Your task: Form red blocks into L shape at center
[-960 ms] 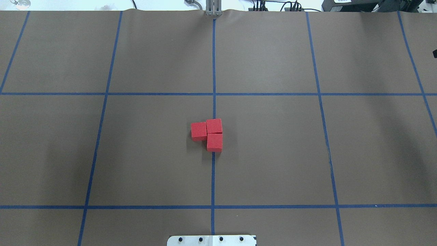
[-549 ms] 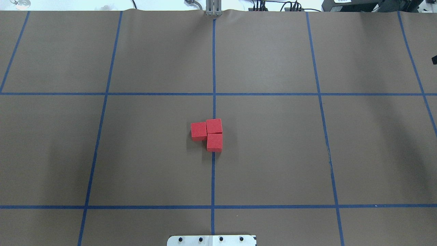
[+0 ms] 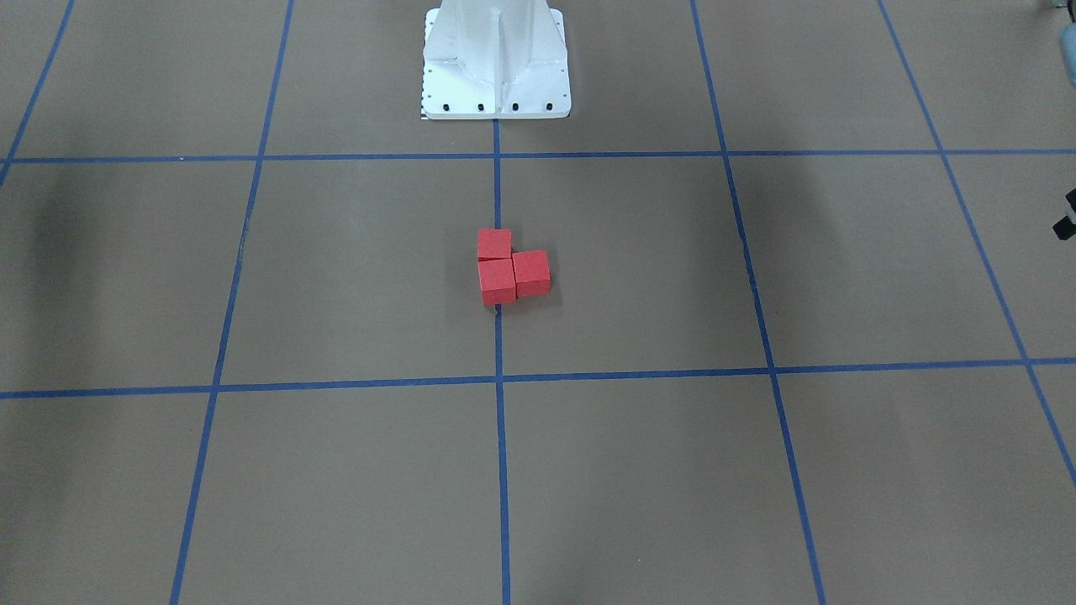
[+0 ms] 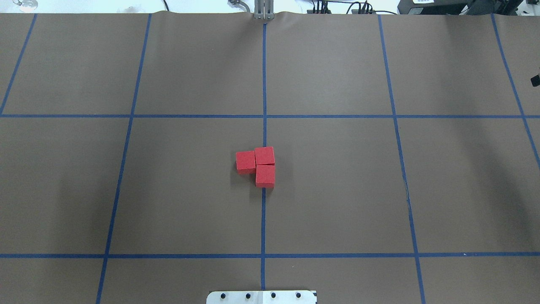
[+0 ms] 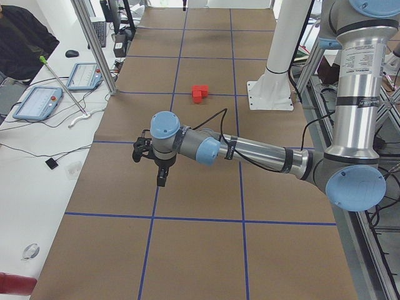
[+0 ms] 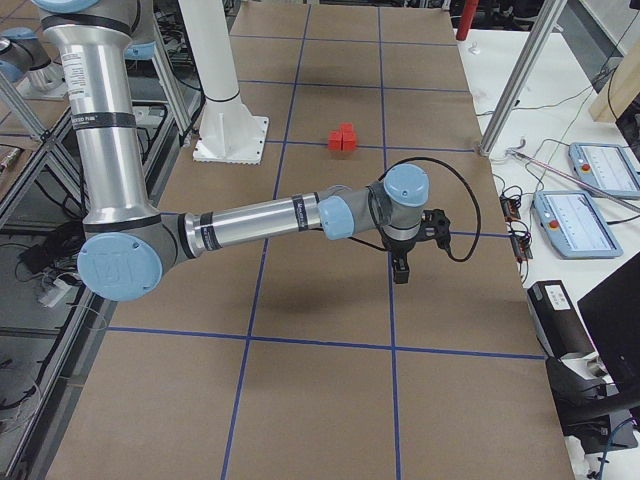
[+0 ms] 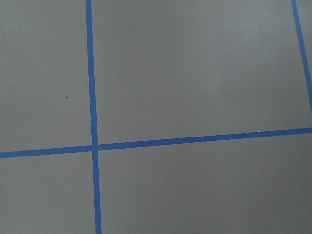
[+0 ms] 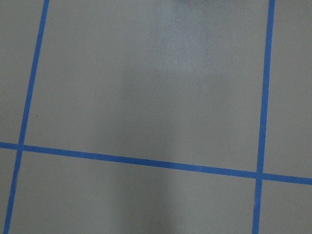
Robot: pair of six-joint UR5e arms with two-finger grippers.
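Small matte red cubes (image 4: 264, 157) form an L, far from left gripper (image 5: 160, 180) and right gripper (image 6: 401, 270); both are open and hold nothing. Stray sweeps could scatter them.

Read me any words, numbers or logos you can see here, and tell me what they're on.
None reads clearly.
White label on the black box: too small.
Mark on the right arm's blue joint cap: blurred.
Small marks on the left arm's silver tube: too small.

You see matte red blocks (image 4: 257, 165) on dull brown paper (image 4: 337, 202), crossed by smooth blue tape (image 4: 263, 219). The white base plate (image 3: 496, 107) looks like painted metal, faintly glossy
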